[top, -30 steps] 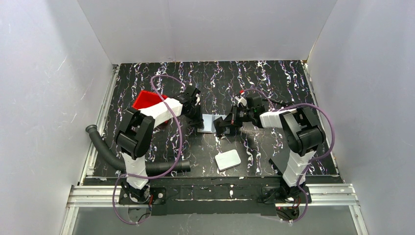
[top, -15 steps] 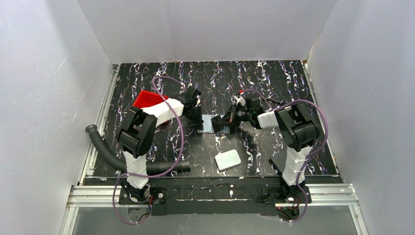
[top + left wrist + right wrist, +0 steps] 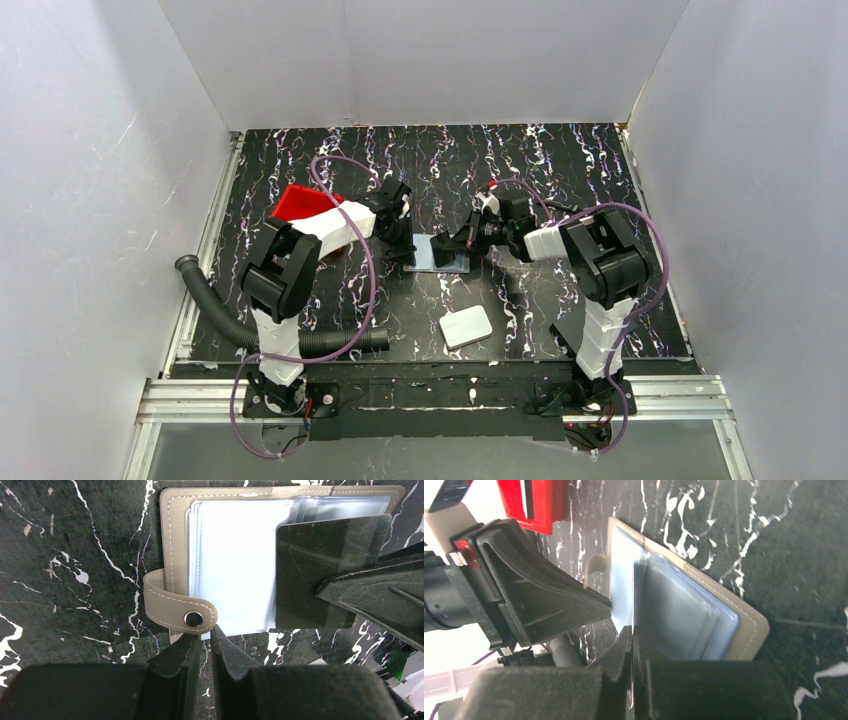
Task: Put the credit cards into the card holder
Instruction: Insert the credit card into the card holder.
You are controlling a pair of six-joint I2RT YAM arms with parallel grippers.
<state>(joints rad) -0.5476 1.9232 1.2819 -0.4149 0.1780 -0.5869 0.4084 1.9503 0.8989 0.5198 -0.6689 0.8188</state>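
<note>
The card holder [image 3: 437,252] lies open on the table, a grey-brown stitched cover [image 3: 175,540] with clear sleeves and a snap strap [image 3: 180,611]. My right gripper [image 3: 462,248] is shut on a credit card [image 3: 320,565], which looks dark here. It holds the card over the sleeves on the holder's right side. In the right wrist view the card [image 3: 640,600] runs forward from my gripper [image 3: 631,630] over the holder [image 3: 754,625]. My left gripper [image 3: 210,630] is nearly shut and empty. Its tips rest at the holder's near edge under the strap. Its fingers [image 3: 549,600] also show in the right wrist view.
A red tray [image 3: 300,203] stands behind the left arm and shows in the right wrist view [image 3: 531,502]. A white rounded slab [image 3: 466,326] lies near the front middle. A black corrugated hose [image 3: 250,330] runs along the front left. White walls enclose the table.
My right gripper has moved a little away from me, keeping the dark card over the holder's sleeves. The left gripper has stayed at the holder's edge.
</note>
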